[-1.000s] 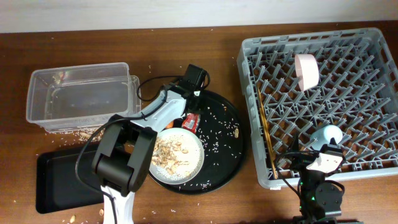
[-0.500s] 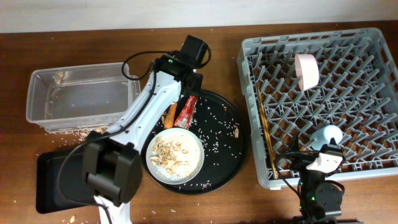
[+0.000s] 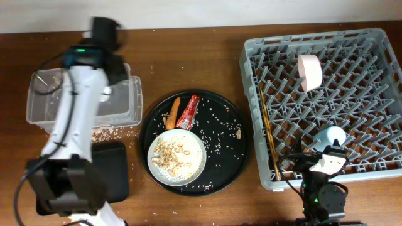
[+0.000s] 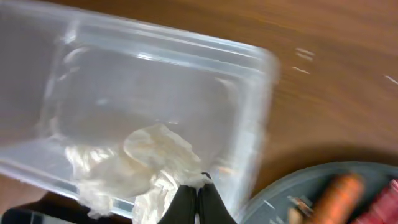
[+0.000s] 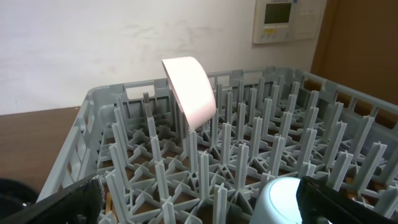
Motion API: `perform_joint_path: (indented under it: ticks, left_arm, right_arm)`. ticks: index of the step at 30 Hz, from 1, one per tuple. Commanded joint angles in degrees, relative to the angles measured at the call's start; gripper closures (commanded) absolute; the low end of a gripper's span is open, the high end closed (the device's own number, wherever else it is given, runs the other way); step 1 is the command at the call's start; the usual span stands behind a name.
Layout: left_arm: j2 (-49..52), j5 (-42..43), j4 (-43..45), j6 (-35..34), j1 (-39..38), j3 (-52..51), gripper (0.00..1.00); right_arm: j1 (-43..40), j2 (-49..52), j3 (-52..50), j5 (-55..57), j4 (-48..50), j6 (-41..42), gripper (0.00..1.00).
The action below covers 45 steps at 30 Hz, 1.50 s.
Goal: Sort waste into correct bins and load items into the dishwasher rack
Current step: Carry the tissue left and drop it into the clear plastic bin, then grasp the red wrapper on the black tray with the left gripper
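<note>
Two tools are in view. Your left tool [image 4: 198,191] has its fingers pressed together on a crumpled white tissue [image 4: 130,165], held over the inside of the clear rectangular plastic tub [image 4: 168,68] on the brown wooden bench [image 4: 336,93]. Your right tool [image 5: 198,186] stands wide apart above the large grey plastic dishwasher rack [image 5: 155,162], just beside a small blue cup [image 5: 280,199]. A white-pink bowl [image 5: 189,87] stands on edge among the pegs farther back.

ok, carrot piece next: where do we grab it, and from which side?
Carrot piece: probably grip its upper half from straight above, jaws across its narrow width. It lies flat on the round black tray; its lower end sits by the plate, and the red wrapper lies close along its right side in the overhead view.
</note>
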Motion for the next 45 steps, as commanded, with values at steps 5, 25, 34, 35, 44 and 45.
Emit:
perform_joint_path:
  ticks: [5,25,34,35,44,45]
  left_arm:
    - [4.5,13.5,3.2,3.1,5.1,-1.0,0.32]
    - [18.6,7.6,3.9,8.8,-26.7,-2.6,0.47]
    - [24.8,4.8,7.4,8.8,-27.6,-2.6,0.70]
    - [24.8,5.3,7.4,8.8,-27.6,-2.5,0.82]
    - [20.1,6.8,-2.4,5.9,-27.1,6.6,1.00]
    - [18.7,6.8,-3.8,5.5,-26.7,8.0,1.00]
  right_arm:
    - [-0.3,-0.4,-0.5,-0.1,-0.2,0.4,0.02]
    - [-0.3,-0.4,-0.5,-0.1,-0.2,0.4,0.02]
    - [-0.3,-0.4,-0.5,-0.1,-0.2,0.4,0.02]
    - [-0.3,-0.4,-0.5,-0.1,-0.2,0.4,0.02]
    - [-0.3,-0.4,-0.5,-0.1,-0.2,0.4,0.02]
    - [-0.3,-0.4,-0.5,-0.1,-0.2,0.4,0.02]
